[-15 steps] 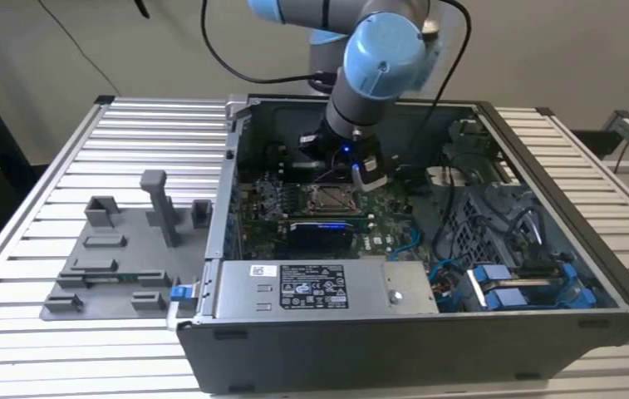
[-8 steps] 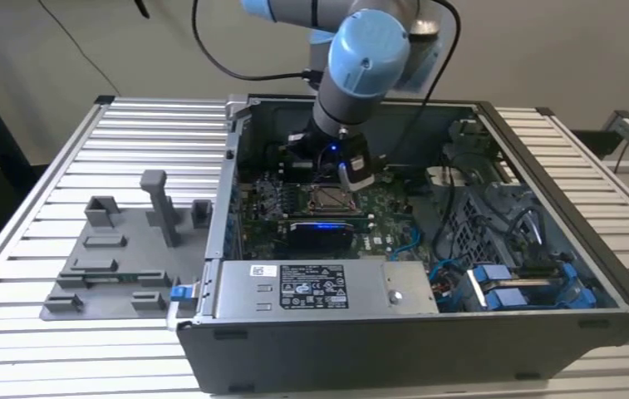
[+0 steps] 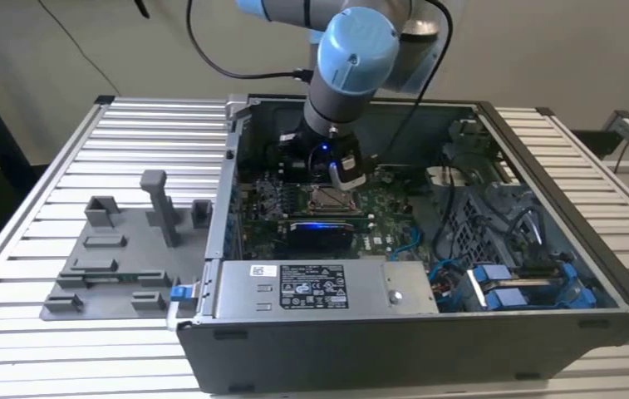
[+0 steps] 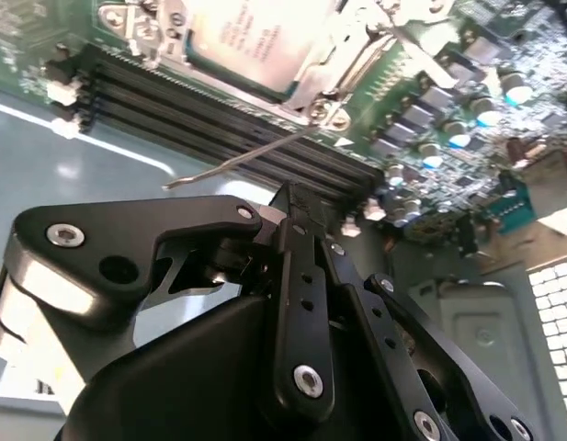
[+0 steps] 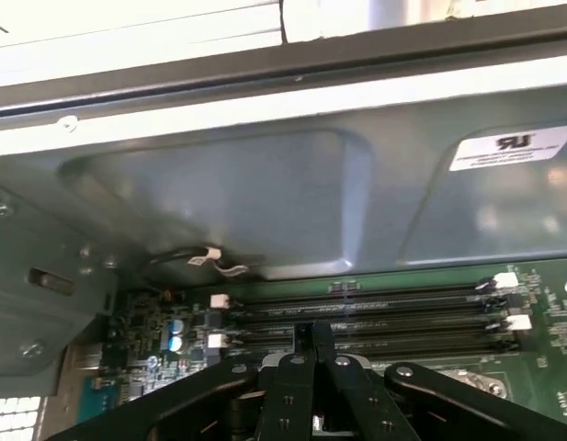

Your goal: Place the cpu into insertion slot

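Note:
The cpu (image 4: 251, 37), a silvery square with print on its face, lies inside the insertion slot (image 4: 334, 57). The slot's shiny metal frame stands open, and its thin wire lever (image 4: 237, 163) sticks out over the memory strips. In the exterior view the cpu (image 3: 329, 198) shows as a tan square on the green board, just below my gripper (image 3: 342, 176). The gripper (image 4: 290, 197) hangs a little above the board beside the slot. Its black fingers (image 5: 312, 335) are pressed together with nothing between them.
Long black memory strips (image 5: 357, 312) run right under the fingers. The grey case wall (image 5: 265, 193) stands close behind them. A power supply (image 3: 314, 287) fills the case's near side, with cables and blue drive brackets (image 3: 513, 283) at the exterior view's right. A grey fixture plate (image 3: 115, 249) lies outside at the left.

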`<state>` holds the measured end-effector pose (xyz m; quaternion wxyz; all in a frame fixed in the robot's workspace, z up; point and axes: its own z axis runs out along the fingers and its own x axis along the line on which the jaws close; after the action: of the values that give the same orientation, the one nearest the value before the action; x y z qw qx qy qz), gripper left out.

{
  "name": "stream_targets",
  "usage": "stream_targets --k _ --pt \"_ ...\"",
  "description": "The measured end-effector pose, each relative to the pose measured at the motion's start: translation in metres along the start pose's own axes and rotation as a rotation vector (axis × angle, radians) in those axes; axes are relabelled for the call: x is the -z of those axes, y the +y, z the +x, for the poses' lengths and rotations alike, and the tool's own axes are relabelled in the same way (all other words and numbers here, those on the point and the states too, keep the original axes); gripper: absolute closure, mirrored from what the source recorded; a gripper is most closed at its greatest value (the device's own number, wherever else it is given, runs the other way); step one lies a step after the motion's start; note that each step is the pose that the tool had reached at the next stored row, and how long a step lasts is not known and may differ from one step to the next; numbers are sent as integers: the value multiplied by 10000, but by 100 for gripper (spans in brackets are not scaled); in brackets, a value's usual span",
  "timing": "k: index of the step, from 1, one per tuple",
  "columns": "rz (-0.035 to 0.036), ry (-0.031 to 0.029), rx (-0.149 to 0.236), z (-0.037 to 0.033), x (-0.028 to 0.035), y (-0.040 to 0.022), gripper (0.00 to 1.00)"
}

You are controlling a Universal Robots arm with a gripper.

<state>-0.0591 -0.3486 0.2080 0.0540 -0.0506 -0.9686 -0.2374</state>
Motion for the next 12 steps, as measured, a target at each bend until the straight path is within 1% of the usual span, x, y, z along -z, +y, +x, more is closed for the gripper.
stream_targets --k 1,4,5,7,9,10,12 --pt "35 -5 -7 1 3 3 89" --pt "50 -6 -9 1 3 3 89" --pt "108 5 -24 1 2 4 89" --pt "344 55 -85 1 2 4 89" --pt "594 94 -143 1 2 4 89" --pt "690 98 -160 1 3 6 89" --pt "777 93 -168 4 23 15 89"
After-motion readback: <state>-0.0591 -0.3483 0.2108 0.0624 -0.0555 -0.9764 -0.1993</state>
